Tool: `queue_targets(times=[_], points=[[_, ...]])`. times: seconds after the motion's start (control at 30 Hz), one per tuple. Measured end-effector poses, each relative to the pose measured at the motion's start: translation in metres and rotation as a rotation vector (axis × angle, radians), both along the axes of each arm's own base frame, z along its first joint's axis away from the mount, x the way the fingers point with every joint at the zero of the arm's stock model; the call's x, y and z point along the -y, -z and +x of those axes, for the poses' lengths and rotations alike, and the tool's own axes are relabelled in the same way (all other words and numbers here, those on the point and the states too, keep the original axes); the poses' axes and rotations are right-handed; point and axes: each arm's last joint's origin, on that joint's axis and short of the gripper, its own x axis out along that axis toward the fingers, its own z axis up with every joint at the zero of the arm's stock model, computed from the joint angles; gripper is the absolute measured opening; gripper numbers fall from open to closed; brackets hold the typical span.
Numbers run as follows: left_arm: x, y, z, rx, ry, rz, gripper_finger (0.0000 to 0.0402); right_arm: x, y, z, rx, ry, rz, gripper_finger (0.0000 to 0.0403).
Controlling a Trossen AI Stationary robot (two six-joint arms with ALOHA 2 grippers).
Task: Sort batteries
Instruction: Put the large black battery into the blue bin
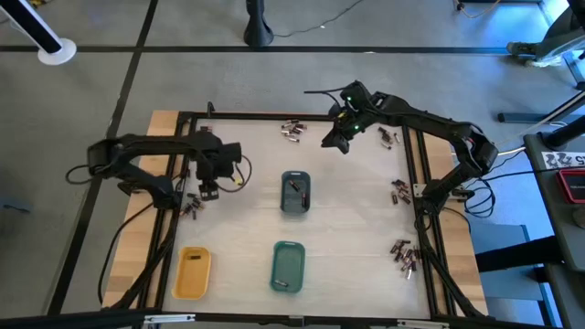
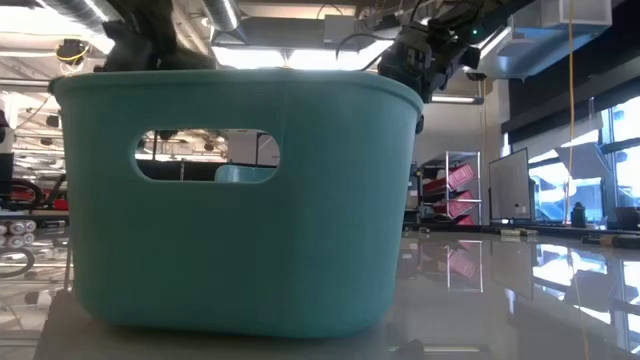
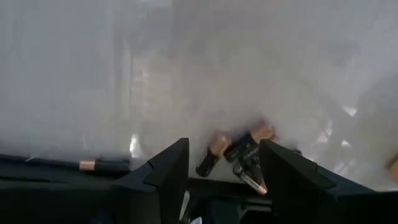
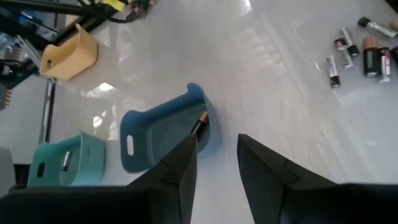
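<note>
Batteries lie scattered in small clusters round the bench (image 1: 356, 228): one cluster (image 1: 191, 206) at the left edge, others at the far edge (image 1: 292, 131) and down the right side (image 1: 400, 190), with two batteries already in the grey-blue tray (image 1: 294, 193) and another in the green tray (image 1: 288, 266). Left gripper (image 3: 224, 163) hovers just over the left cluster with jaws parted and empty; the nearest battery (image 3: 211, 155) lies directly between and just ahead of its fingers, long axis slanted across the gap, so this arm looks best placed to pick next. Right gripper (image 4: 217, 163) hangs high near the far edge, jaws narrowly apart, holding nothing, looking down toward the grey-blue tray.
</note>
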Motion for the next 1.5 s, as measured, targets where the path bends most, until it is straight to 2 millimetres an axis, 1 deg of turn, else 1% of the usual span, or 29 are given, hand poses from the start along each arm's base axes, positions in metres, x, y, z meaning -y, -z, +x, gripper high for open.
queue_targets(times=[0.2,0.3,0.4,0.97,1.07,1.1,1.2,1.27,1.33,1.4,1.5], points=[[-0.004,0.028,0.010,-0.131,0.018,-0.057,0.0184,-0.022,0.001,0.013,-0.035,-0.034,-0.047,0.0117],[-0.005,0.038,0.012,-0.189,0.020,-0.080,0.0184,-0.031,0.002,0.017,-0.048,-0.053,-0.058,0.0117],[-0.005,0.044,0.013,-0.222,0.025,-0.096,0.0184,-0.036,0.002,0.020,-0.054,-0.062,-0.070,0.0117],[-0.003,0.050,0.006,-0.247,0.037,-0.117,0.0184,-0.039,0.007,0.015,-0.133,-0.054,-0.063,0.0117],[-0.006,0.046,0.010,-0.233,0.033,-0.100,0.0184,-0.039,0.006,0.015,-0.129,-0.060,-0.071,0.0117],[-0.007,0.042,0.013,-0.220,0.048,-0.094,0.0184,-0.039,0.006,0.016,-0.124,-0.063,-0.077,0.0117],[-0.008,0.029,0.026,-0.207,0.192,-0.036,0.0184,-0.038,0.005,0.017,-0.095,-0.073,-0.103,0.0117],[-0.008,0.024,0.030,-0.190,0.282,0.007,0.0184,-0.037,0.004,0.019,-0.077,-0.071,-0.113,0.0117],[-0.008,0.025,0.028,-0.205,0.334,-0.007,0.0184,-0.037,0.003,0.019,-0.071,-0.071,-0.116,0.0117],[-0.006,0.029,0.023,-0.226,0.343,-0.019,0.0184,-0.037,0.003,0.019,-0.075,-0.071,-0.114,0.0117],[-0.002,0.039,0.010,-0.295,0.348,-0.058,0.0184,-0.037,0.004,0.018,-0.082,-0.072,-0.109,0.0117]])
